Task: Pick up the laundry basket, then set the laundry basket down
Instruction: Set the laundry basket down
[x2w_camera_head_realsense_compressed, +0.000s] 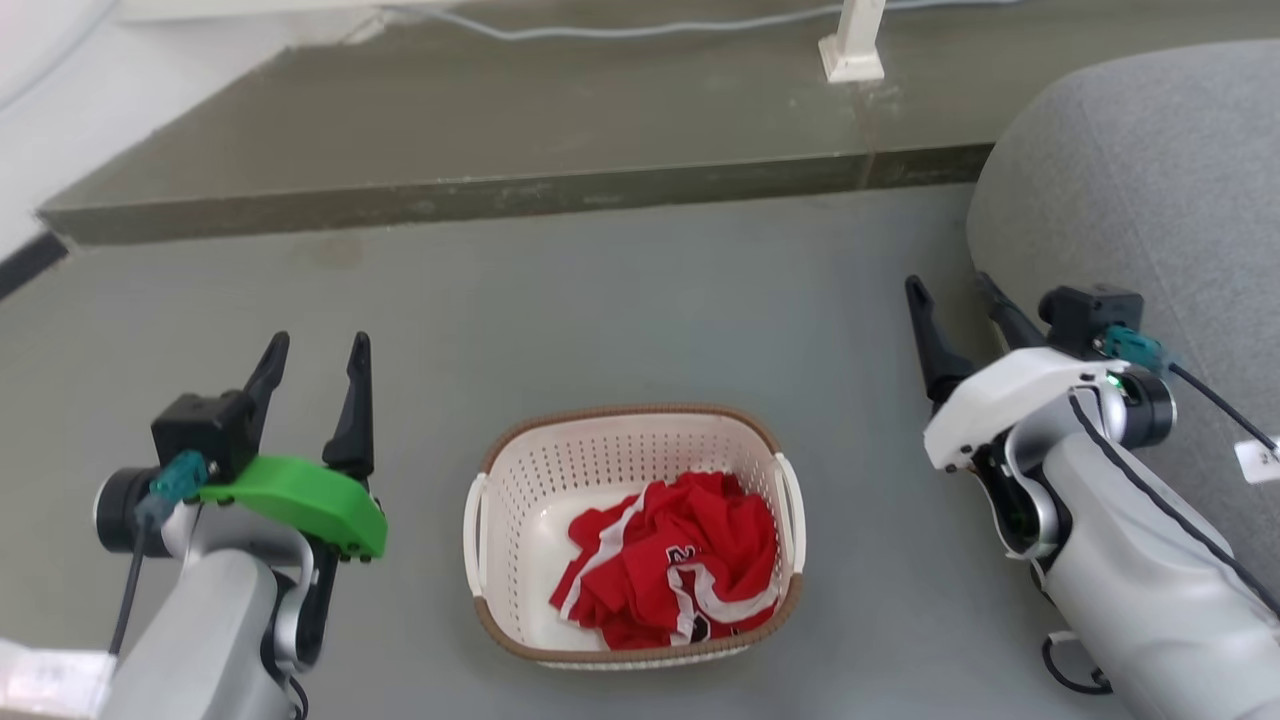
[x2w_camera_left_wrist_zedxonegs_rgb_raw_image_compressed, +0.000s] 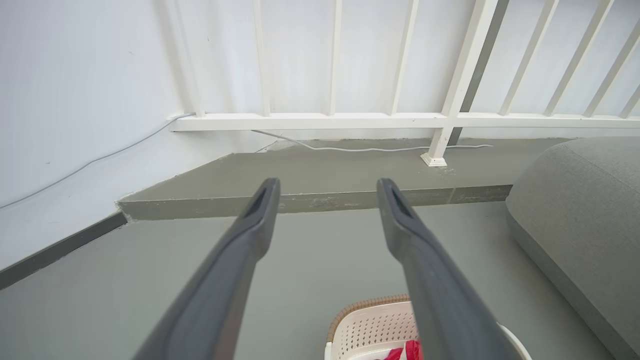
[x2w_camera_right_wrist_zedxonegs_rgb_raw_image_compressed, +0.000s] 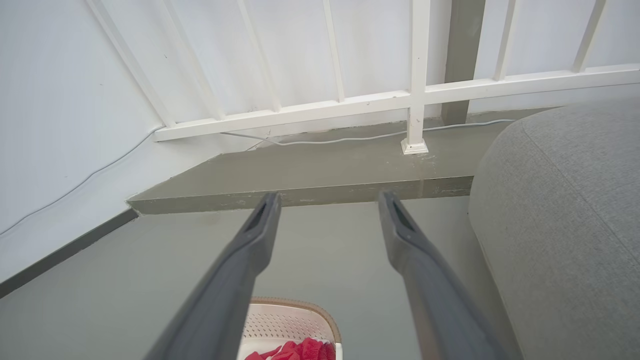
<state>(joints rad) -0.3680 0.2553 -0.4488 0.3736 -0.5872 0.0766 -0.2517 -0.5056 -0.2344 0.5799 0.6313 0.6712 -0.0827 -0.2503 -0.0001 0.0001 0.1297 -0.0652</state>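
Observation:
The laundry basket is cream-white and perforated with a brown rim and white side handles. It rests on the grey floor between my arms and holds a crumpled red garment. My left gripper hangs open to the basket's left, clear of it, with nothing between its fingers. My right gripper is open too, off to the basket's right, beside the sofa. A corner of the basket shows low in the left wrist view, and its far rim low in the right wrist view.
A grey sofa bulges in at the right, close to my right arm. A raised concrete step runs across the back, with a white railing post and a white cable on it. A white wall stands at the left.

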